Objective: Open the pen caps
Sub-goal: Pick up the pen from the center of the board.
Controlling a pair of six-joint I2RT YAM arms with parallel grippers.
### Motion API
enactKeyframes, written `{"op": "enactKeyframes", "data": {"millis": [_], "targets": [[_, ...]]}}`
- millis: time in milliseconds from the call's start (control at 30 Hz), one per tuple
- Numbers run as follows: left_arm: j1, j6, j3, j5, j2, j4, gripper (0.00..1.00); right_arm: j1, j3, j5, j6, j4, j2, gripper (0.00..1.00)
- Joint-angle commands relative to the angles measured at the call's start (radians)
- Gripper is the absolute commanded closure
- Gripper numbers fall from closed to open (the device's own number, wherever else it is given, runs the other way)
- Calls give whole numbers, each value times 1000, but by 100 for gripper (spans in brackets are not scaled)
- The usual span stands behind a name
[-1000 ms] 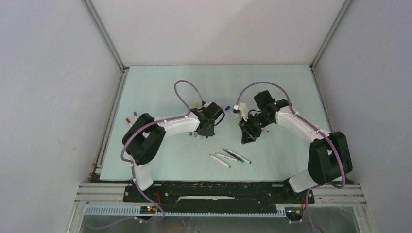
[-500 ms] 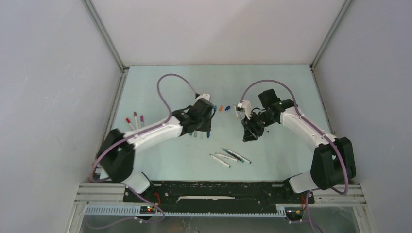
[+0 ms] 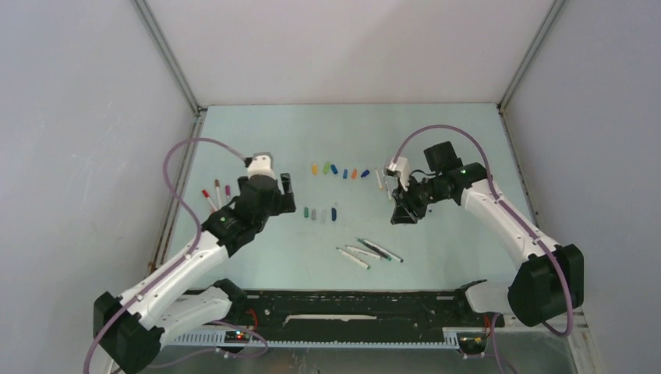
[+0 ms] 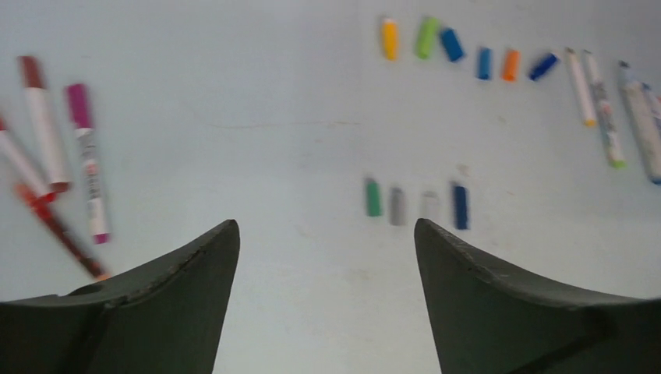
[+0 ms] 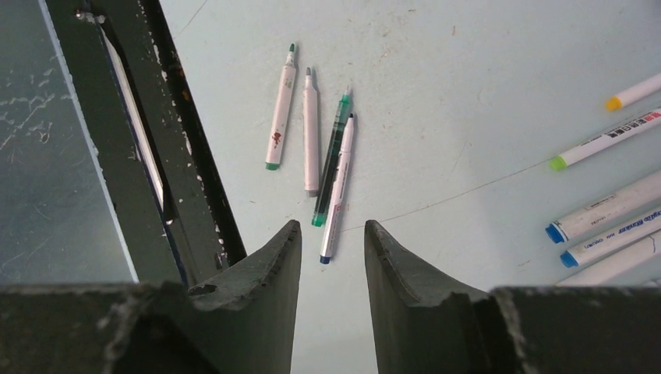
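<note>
Ten pen caps (image 4: 425, 37) (rows of six, four)

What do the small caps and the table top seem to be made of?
Caps: probably plastic, going by their solid bright colours and smooth moulded shape. Table top: a pale matte sheet with faint scuffs and scratches; painted board or laminate, unclear which.

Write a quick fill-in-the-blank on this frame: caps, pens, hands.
1. In the left wrist view, the far row of pen caps holds ___ caps.
2. The near row starts on the left with a ___ cap.
3. The left hand stands wide ___, holding nothing.
4. Ahead of the right hand, ___ uncapped pens lie clustered.

Missing words: six; green; open; four.
</note>
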Motion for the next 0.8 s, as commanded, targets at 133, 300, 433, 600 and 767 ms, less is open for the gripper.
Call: {"op": "enactKeyframes", "data": {"millis": [133, 300, 433, 600, 767], "targets": [[218, 159, -80, -121, -141, 33, 3, -3, 32, -67, -20, -5, -30, 62], [431, 152, -88, -36, -128, 56, 0, -3, 30, -75, -23, -10, -21, 62], [605, 78, -67, 92, -58, 10, 0, -4, 32, -76, -25, -10, -15, 62], [738, 44, -72, 203, 19, -3, 5, -4, 32, -76, -26, -9, -11, 62], [819, 18, -77, 210, 100, -29, 9, -3, 32, -73, -29, -10, -12, 61]]}}
